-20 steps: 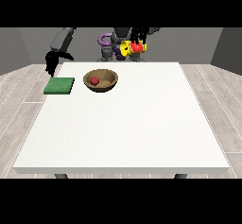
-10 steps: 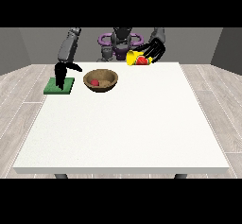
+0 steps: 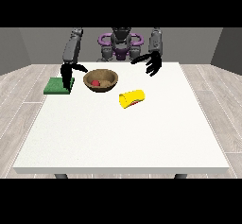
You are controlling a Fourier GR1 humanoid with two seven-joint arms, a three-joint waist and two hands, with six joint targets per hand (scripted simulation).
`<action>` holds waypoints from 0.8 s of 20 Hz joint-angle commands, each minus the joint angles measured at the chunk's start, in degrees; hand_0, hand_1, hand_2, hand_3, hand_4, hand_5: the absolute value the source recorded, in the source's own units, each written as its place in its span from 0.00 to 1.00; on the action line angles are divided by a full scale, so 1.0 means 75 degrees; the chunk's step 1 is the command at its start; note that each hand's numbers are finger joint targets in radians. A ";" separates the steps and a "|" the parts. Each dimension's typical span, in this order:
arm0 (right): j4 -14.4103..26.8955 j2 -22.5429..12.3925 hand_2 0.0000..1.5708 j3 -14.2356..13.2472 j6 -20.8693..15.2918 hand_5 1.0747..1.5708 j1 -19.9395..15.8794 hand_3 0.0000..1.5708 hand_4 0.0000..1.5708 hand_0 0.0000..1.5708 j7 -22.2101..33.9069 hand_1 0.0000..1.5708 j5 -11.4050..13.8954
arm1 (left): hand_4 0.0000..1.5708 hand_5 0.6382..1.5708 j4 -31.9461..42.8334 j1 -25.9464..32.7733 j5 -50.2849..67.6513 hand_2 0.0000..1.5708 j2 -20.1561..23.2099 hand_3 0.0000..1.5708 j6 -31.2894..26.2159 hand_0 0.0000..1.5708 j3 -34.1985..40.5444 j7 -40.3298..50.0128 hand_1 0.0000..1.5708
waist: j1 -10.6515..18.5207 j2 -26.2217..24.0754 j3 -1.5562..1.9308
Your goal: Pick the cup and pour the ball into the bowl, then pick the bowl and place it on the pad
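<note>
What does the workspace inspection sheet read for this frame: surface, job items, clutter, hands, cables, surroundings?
Surface: white table, most of its near half bare.
Job items: yellow cup lies on its side on the table; red ball sits inside the brown bowl; green pad lies beside the bowl, toward the view's left, with no bowl on it.
Clutter: nothing seen.
Hands: hand at the view's left hangs over the pad's edge, holding nothing; hand at the view's right is open above the table, empty.
Cables: nothing seen.
Surroundings: grey plank floor, grey walls.
</note>
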 commanded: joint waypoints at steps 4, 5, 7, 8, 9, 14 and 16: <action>0.0033 0.0510 0.00 0.0372 -0.0392 0.95 -0.0053 0.00 0.00 0.00 0.0274 0.00 0.0150 | 0.00 0.96 0.0564 0.0132 0.0627 0.00 0.0037 0.00 -0.0387 0.00 0.0290 -0.0576 0.00 | -0.0161 -0.0347 0.0015; 0.0202 0.0612 0.00 0.0417 -0.0279 0.94 0.0377 0.00 0.02 0.00 -0.0269 0.00 0.0244 | 0.00 0.96 0.0372 0.0122 0.0571 0.00 -0.0032 0.00 -0.0230 0.00 0.0262 -0.0296 0.00 | -0.0171 -0.0430 0.0017; 0.0546 0.0670 0.00 0.0324 -0.0458 0.94 0.0200 0.00 0.06 0.00 -0.0133 0.00 0.0178 | 0.00 0.96 0.0224 0.0209 0.0433 0.00 -0.0122 0.00 -0.0278 0.00 -0.0135 0.0011 0.00 | 0.0036 -0.0517 0.0018; 0.0528 0.0607 0.00 0.0389 -0.0249 0.96 0.0251 0.00 0.12 0.00 -0.0188 0.00 0.0193 | 0.00 0.97 0.0286 -0.0099 0.0479 0.00 -0.0056 0.00 -0.0184 0.00 0.0111 -0.0028 0.00 | -0.0136 -0.0427 0.0017; 0.0888 0.0439 0.00 0.0117 -0.0167 0.95 0.0229 0.00 0.13 0.00 -0.0490 0.00 0.0041 | 0.00 0.97 -0.0072 0.0214 0.0457 0.00 -0.0124 0.00 -0.0372 0.00 -0.0181 0.0027 0.00 | 0.0245 -0.0328 0.0020; 0.1238 0.0775 0.00 0.0167 -0.0446 0.94 0.0138 0.00 0.13 0.00 -0.0966 0.00 0.0126 | 0.00 0.98 -0.0271 0.0223 0.0547 0.00 0.0019 0.00 -0.0426 0.00 -0.0169 -0.0229 0.00 | 0.0357 -0.0018 0.0018; 0.1691 0.0126 0.00 -0.0387 0.0018 0.92 -0.0032 0.00 0.08 0.00 -0.1510 0.00 -0.0201 | 0.00 0.98 -0.1104 -0.0331 0.0343 0.00 -0.0125 0.00 -0.0455 0.00 -0.0590 0.0385 0.00 | 0.0859 0.0685 0.0028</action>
